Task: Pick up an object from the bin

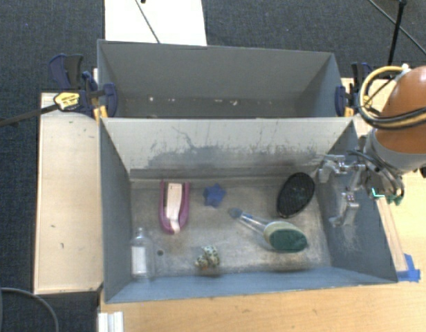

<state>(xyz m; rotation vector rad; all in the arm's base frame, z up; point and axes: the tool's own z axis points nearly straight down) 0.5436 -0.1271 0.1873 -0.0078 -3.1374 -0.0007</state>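
Where the arm hangs, black oval brush beside, green brush near.

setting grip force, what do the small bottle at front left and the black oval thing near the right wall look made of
The small bottle is probably clear, glossy plastic: the grey bin floor shows through it, though glass cannot be ruled out. The black oval thing looks matte, likely plastic or rubber: its surface is dull, with no bright glare.

The arm's orange cover is cut off by the right edge. In the bin, the mottled lump and blue scrap are too small to identify.
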